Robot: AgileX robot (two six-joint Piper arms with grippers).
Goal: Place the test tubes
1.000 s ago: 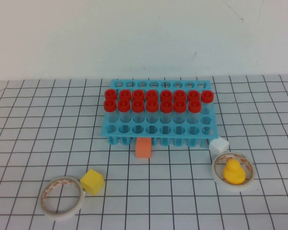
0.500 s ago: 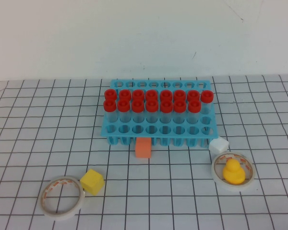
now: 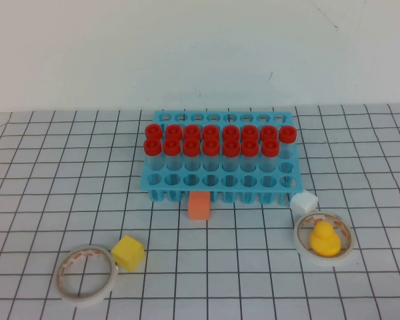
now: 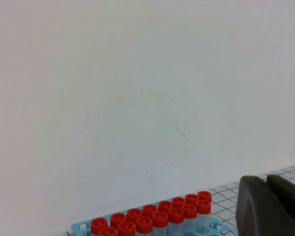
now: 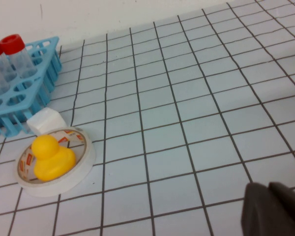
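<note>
The left tool [image 4: 266,183], closed and empty, is raised and faces the wall [image 4: 137,73] beyond the rack [image 3: 220,181]. A tape roll [image 3: 87,274] and a yellow cube [image 3: 128,252] lie on the table [image 3: 367,153]. The rack's long axis runs left to right; its tubes [image 3: 211,148] stand upright in two rows, red caps up. The right tool [image 5: 268,188], closed and empty, hovers over the table right of the duck [image 3: 325,239].

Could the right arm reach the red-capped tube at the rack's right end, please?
Probably yes: nothing stands over that tube, and the right claw, shut, hangs above bare table beyond the duck. The left claw, shut, is raised short of the rack.
</note>
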